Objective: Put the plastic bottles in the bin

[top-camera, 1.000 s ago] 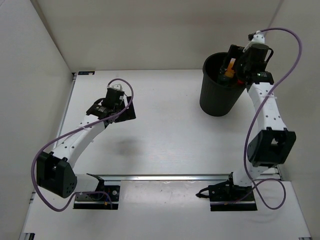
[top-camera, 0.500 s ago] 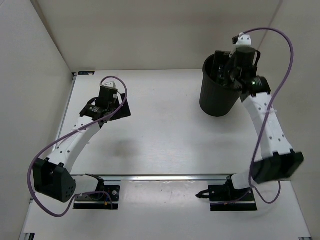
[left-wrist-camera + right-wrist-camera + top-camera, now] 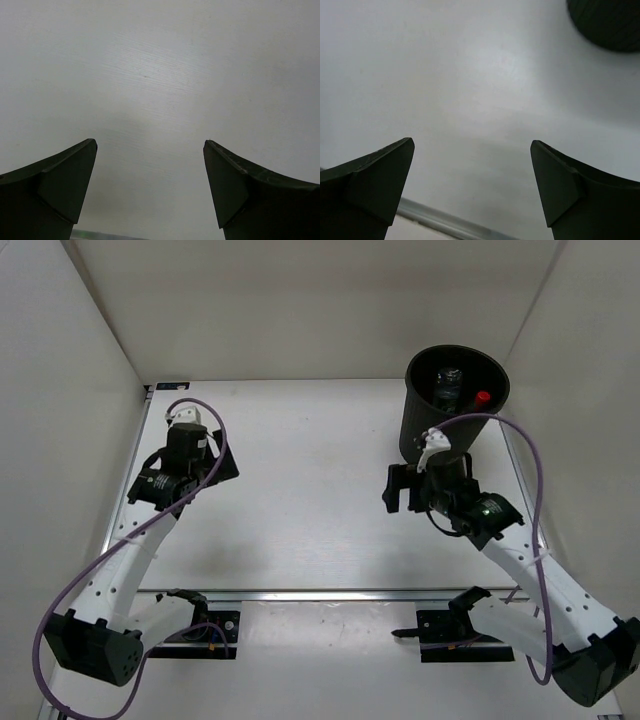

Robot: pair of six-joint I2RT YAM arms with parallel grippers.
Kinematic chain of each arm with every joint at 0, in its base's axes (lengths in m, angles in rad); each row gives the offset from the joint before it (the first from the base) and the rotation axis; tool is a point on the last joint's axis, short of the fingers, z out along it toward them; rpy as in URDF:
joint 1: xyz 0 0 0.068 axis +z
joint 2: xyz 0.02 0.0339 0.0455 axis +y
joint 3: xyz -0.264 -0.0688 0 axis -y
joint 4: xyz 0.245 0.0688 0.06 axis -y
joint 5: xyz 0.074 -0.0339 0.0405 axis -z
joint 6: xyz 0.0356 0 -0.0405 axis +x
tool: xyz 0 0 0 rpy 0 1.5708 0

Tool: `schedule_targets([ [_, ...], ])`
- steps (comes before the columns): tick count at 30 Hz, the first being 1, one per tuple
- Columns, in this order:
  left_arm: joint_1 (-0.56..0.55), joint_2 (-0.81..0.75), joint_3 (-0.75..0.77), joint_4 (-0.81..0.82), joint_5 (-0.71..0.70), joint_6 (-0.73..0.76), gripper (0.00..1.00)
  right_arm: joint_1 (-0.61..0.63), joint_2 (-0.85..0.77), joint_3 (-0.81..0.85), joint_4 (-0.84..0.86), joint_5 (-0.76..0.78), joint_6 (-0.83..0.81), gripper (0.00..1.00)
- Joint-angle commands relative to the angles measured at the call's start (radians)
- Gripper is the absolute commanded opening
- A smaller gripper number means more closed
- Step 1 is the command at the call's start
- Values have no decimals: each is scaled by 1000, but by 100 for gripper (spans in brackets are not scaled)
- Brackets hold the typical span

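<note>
White tabletop [image 3: 300, 540] lay under both my arms. The black bin [image 3: 425, 445] stood upright at the far right of it, near the right wall. From above, my right claw [image 3: 398, 490] hung over bare table just near-left of the bin's base, close beside it but apart, not touching. In the wrist view that right claw [image 3: 472, 142] had its jaws spread wide w/ nothing btwn them, and the bin [image 3: 607, 22] showed only as a dark curve ahead & to the right, at the top corner. My left claw [image 3: 195, 480] hung over the left side of the table, well apart from the bin. Its wrist view showed the left claw [image 3: 150, 142] spread wide too, empty, w/ plain table in front. Inside the bin I could make out a clear bottle [image 3: 447, 385] toward the far-left part and a red cap [image 3: 482, 398] just right of it. The rest in there was too dark to tell apart.
</note>
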Motion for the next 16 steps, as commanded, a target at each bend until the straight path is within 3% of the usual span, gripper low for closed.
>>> schedule_targets([
  [1, 11, -27, -21, -58, -48, -23, 99, 8, -7, -49, 10, -81, 64, 99],
  [16, 30, -66, -43, -69, -152, -32, 99, 14, -45, -129, 48, -150, 9, 99],
])
